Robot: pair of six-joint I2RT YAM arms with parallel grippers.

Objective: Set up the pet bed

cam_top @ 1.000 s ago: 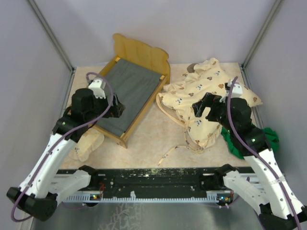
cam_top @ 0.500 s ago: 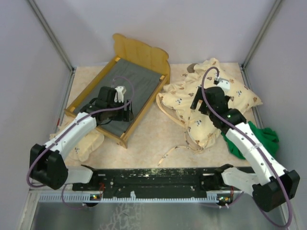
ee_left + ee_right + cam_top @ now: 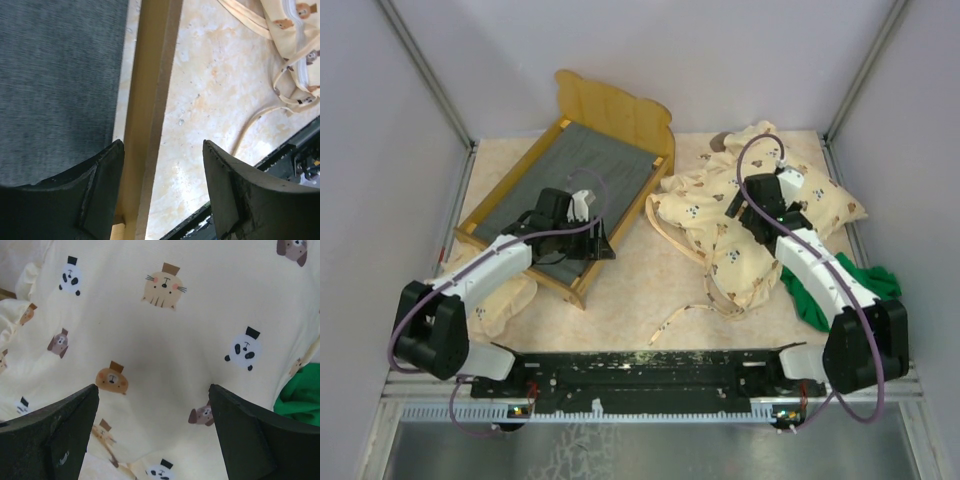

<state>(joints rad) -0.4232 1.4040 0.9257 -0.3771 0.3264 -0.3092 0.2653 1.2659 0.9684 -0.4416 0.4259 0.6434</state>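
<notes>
From above: pale walls [image 3: 720, 60] box in a beige marbled table [image 3: 640, 290]. The pet bed [image 3: 570, 190] sits far left, its headboard [image 3: 610, 105] toward the back wall. My left claw [image 3: 598, 242] hangs at its right rail.

Left wrist: fingers apart, straddling that wooden rail [image 3: 150, 90].

Right wrist: my right claw [image 3: 153, 390] is spread wide over the animal-print quilt [image 3: 165, 330], with the green cloth [image 3: 300, 400] at the right.

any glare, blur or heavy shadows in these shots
Top external: even, soft light, no glare on the table. Left wrist: the pet bed rail and grey fabric look sharp; the left gripper fingers are dark. Right wrist: a soft grey shadow falls on the quilt between the right gripper fingers; prints crisp.
</notes>
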